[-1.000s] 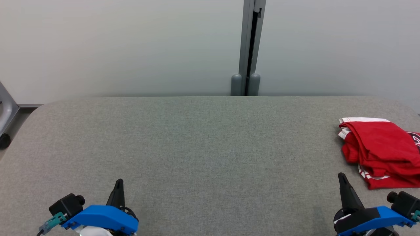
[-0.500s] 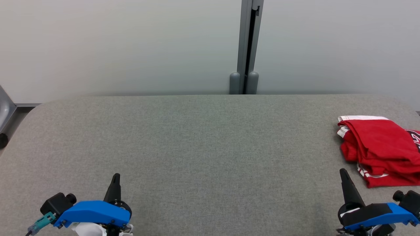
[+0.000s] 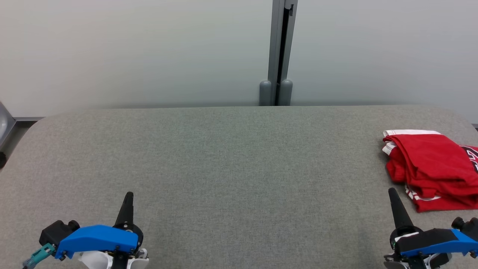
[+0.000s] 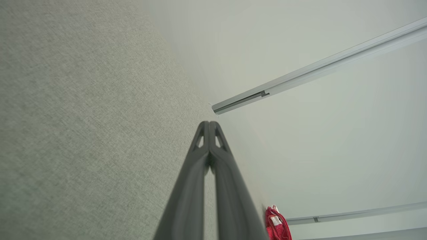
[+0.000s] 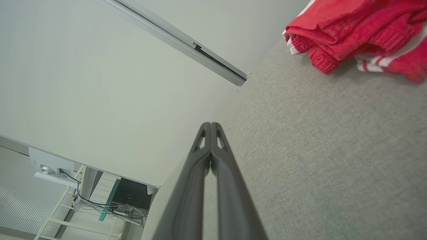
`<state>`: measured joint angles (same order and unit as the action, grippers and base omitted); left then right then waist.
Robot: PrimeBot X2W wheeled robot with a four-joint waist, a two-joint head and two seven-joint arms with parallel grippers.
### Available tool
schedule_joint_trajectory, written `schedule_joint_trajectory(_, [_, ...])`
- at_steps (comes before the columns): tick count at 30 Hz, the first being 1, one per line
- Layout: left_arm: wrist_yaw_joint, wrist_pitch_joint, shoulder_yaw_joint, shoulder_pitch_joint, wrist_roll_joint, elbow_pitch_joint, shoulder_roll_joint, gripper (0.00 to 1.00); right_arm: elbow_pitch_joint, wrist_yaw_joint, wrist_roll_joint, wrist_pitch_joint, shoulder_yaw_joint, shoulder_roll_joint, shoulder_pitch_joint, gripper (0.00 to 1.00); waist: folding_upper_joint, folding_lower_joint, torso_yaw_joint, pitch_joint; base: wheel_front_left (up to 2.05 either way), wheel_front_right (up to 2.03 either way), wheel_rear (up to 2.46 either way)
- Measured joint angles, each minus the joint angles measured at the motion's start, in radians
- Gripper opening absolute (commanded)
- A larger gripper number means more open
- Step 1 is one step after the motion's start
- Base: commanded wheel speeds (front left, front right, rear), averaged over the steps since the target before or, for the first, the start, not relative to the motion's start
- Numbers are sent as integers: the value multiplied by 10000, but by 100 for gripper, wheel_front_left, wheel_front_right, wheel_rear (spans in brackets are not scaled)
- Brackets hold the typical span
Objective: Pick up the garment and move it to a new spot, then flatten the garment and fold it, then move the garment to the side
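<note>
On the bench (image 3: 224,168): grey woven cloth cover, matt, fine-grained, slightly rough to the eye. On the garment (image 3: 429,160): soft red knit cloth, matt, creased, with ribbed white-striped trim at the edges. On the fingers of the left pincer (image 3: 129,196) and right pincer (image 3: 391,192): dark plastic, smooth, matt. On the wrist housings (image 3: 97,239): blue plastic, smooth, faint sheen. Behind the bench: smooth matt pale wall panel (image 3: 149,52); grey post (image 3: 278,52), looks like metal, satin finish.

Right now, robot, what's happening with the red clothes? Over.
Left fingers shut, empty. Right fingers shut, empty. Red garment heaped on table, far right, not held. Nothing in the way.
</note>
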<state>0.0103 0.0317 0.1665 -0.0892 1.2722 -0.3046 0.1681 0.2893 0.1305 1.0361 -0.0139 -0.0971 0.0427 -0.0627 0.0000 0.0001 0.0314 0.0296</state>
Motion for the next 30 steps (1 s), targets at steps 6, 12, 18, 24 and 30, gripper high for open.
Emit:
schedule_joint_trajectory(6, [-132,-148,-313,-8,401,82,-138,0,-56,0,650,-113,-17,2,-61,0,0,0,-28,-29,0,0,0])
schedule_joint_trajectory(12, [-299,-305,-617,-12,757,138,-238,0,-102,0,1273,-215,-31,6,-121,0,0,0,-56,-58,0,0,0])
schedule_joint_trajectory(18, [-468,-449,-909,-17,1120,186,-387,0,-142,0,1854,-316,-48,8,-145,0,0,0,-84,-87,0,0,0])
schedule_joint_trajectory(24, [-604,-581,-1187,-50,1442,242,-479,0,-174,0,2412,-422,-63,10,-158,0,0,0,-112,-116,0,0,0])
schedule_joint_trajectory(30, [-727,-715,-1417,-74,1768,301,-585,0,-211,0,2938,-520,-77,13,-175,0,0,0,-140,-146,0,0,0])
